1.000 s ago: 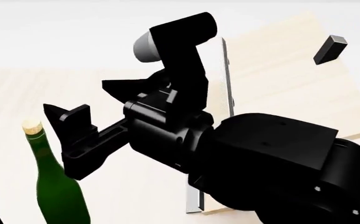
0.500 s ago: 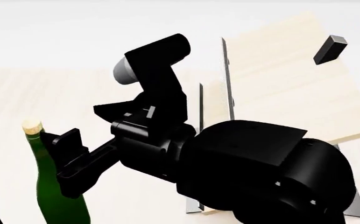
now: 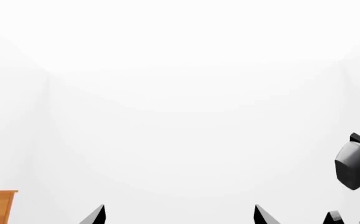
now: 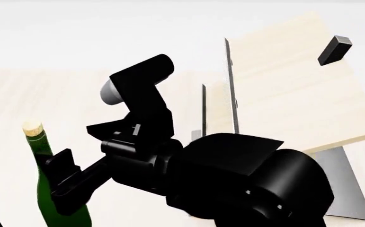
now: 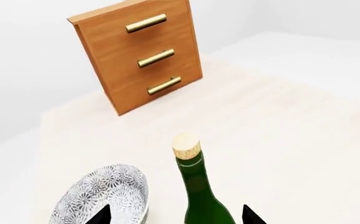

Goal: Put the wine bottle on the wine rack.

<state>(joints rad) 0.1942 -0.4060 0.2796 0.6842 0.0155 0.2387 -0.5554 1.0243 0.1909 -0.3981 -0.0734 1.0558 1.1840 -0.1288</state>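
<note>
Right arm has swung further toward the robot's left and lower over the last second, its jaws now level with the bottle neck and shoulder instead of by its top; more of the rack's grey base is uncovered. Bottle and rack have not shifted.

Nearest in the head view: bulky black right arm filling the lower middle, right gripper (image 4: 75, 158) reaching toward the wine bottle (image 4: 53, 198). Jaws are spread apart; one finger (image 4: 65, 182) overlaps the bottle shoulder in this view, contact cannot be confirmed. The right wrist view shows both fingertips flanking the bottle neck with gaps on each side, so nothing is gripped.

Wine bottle stands upright on the pale wood bench (image 4: 18, 94), cork on top, at the left of the head view and well apart from the wine rack (image 4: 283, 85). A patterned bowl (image 5: 102, 198) sits just beside the bottle on the bench.

Wine rack lies past the arm at the head view's right: slanted light boards, dark edge strips, black peg (image 4: 333, 49), grey base plate below.

Farthest, in the right wrist view: orange-brown drawer cabinet (image 5: 139, 53) with three brass handles.

Left gripper (image 3: 180, 217): only two dark tips show, wide apart, facing blank white wall, holding nothing.
</note>
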